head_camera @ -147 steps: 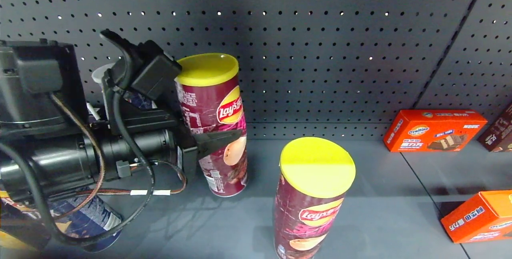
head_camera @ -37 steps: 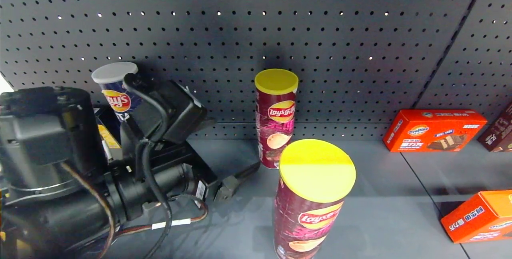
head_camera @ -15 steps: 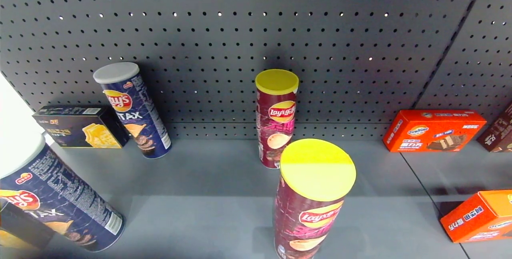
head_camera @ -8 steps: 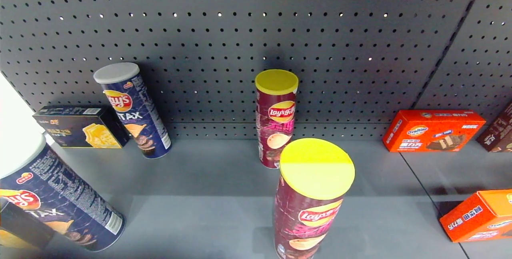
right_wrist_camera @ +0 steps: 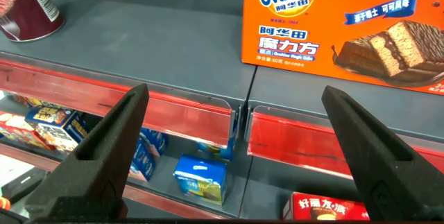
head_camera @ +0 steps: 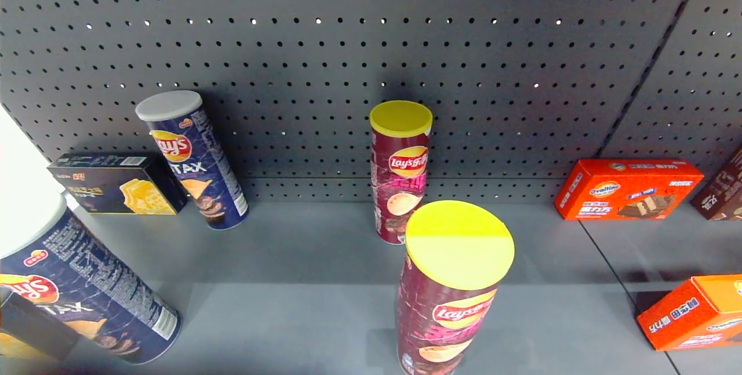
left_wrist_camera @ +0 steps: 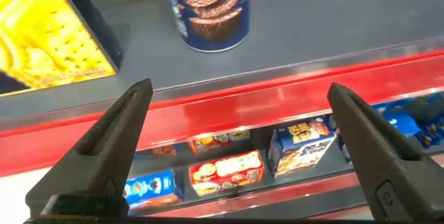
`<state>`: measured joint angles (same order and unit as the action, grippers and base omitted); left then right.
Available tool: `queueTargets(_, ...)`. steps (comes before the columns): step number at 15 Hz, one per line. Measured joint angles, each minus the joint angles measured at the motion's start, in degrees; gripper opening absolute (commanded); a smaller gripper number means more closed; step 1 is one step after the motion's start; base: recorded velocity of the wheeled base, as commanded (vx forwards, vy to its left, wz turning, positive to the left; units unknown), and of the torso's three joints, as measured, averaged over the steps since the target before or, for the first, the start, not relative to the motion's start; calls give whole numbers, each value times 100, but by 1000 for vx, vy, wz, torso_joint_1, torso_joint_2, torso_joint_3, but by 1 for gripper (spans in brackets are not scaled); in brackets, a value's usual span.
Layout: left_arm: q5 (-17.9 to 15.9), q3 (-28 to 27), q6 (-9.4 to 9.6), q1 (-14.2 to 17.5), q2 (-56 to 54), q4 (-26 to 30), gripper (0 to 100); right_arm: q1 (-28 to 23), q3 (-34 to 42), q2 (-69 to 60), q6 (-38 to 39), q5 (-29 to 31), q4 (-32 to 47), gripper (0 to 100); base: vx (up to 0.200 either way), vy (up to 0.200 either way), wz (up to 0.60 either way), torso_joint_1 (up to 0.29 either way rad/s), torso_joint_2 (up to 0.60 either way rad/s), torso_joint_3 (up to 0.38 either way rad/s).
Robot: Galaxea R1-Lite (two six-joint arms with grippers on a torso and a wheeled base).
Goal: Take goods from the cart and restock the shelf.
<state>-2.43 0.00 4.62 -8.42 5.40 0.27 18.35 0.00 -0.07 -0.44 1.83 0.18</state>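
Head view is showing you two tall maroon cardboard chip cans with yellow plastic lids standing upright on the grey metal shelf [head_camera: 301,305]. The rear maroon can [head_camera: 400,178] is sitting close against the perforated grey back panel [head_camera: 348,44], and the front maroon can [head_camera: 449,305] is standing just ahead of it, nearer the shelf's front.

Judging by that, part of the restocking is done, and you are likely due another fetch from the cart. The left gripper [left_wrist_camera: 239,89] is hanging with its jaws spread wide and empty, just outside the red front strip [left_wrist_camera: 277,102], facing a dark blue cylindrical chip can [left_wrist_camera: 208,9]. The right gripper [right_wrist_camera: 236,91] is likewise wide and empty, before a flat orange cardboard box [right_wrist_camera: 340,23].

Bare shelf is lying open on both sides of the maroon pair. Be clearing that red lip when you are going in.
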Motion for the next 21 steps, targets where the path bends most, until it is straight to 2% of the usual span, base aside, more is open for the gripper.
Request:
queueTargets(3,13,0,-161,2,0,-6,100,0,0,0,1,2,-2,100,0,0,0,0,0,0)
queueTargets(4,9,0,-172,151,0,-9,100,0,0,0,1,2,0,100,0,0,0,0,0,0)
queueTargets(6,9,0,-178,798,-28,-11,100,0,0,0,1,2,0,100,0,0,0,0,0,0)
queueTargets(7,-9,0,-161,1005,-72,-11,100,0,0,0,1,2,0,100,0,0,0,0,0,0)
queueTargets(8,-24,0,-151,1031,-141,-11,100,0,0,0,4,2,0,100,0,0,0,0,0,0)
queueTargets(11,-48,0,-95,852,-351,-11,100,0,0,0,1,2,0,100,0,0,0,0,0,0)
queueTargets(14,-74,0,-137,829,-428,-5,100,0,0,0,1,0,0,100,0,0,0,0,0,0)
queueTargets(16,-94,0,-301,822,-452,-6,100,0,0,0,1,2,0,100,0,0,0,0,0,0)
queueTargets(21,-79,0,-321,824,-469,-9,100,0,0,0,1,2,0,100,0,0,0,0,0,0)
